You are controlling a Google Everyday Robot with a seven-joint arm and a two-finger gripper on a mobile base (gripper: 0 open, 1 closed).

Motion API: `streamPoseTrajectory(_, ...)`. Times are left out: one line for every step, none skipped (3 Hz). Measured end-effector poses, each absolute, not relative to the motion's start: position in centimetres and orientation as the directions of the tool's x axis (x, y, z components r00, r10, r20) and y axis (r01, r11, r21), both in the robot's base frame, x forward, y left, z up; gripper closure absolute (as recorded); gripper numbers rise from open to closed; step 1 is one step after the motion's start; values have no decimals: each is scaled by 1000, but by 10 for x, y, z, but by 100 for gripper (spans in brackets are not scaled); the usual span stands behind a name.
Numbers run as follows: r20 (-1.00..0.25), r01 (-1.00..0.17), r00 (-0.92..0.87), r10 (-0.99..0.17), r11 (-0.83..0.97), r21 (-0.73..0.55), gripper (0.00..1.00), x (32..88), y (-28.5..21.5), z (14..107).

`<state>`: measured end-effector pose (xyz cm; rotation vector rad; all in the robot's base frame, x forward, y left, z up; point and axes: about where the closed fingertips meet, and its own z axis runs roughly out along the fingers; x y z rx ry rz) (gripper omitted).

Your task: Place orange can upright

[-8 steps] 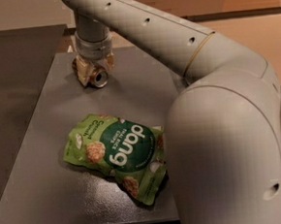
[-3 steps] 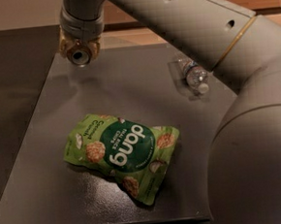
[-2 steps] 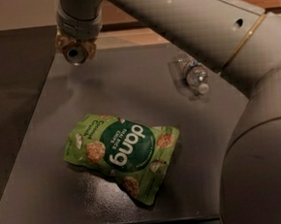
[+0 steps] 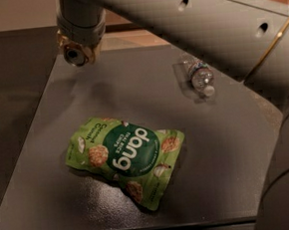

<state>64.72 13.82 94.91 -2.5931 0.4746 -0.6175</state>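
Note:
My gripper point(image 4: 77, 48) is at the top left, above the far left corner of the dark grey table point(image 4: 51, 204). It is shut on the orange can point(image 4: 74, 55), whose silver rimmed end faces the camera and whose brownish-orange body shows between the fingers. The can lies on its side in the grip, lifted off the table. My pale arm point(image 4: 202, 22) runs across the top of the view and hides the rest of the can.
A green snack bag point(image 4: 125, 156) lies flat in the middle of the table. A clear plastic water bottle point(image 4: 199, 75) lies on its side at the far right. My arm's body point(image 4: 288, 165) blocks the right edge.
The gripper has lifted the can off the table and carried it up and to the left. The arm has swung aside, uncovering the water bottle. Over the last second, the arm swung further right while the gripper barely moved.

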Motion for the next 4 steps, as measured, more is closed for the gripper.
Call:
streamPoseTrajectory(290, -318, 805, -517, -789, -525, 100, 642, 139, 948)
streamPoseTrajectory(276, -339, 797, -537, -776, -532, 100, 642, 139, 948)
streamPoseTrajectory(227, -386, 790, -570, -749, -539, 100, 643, 138, 948)
streamPoseTrajectory(42, -561, 719, -694, -615, -554, 100, 652, 113, 952)
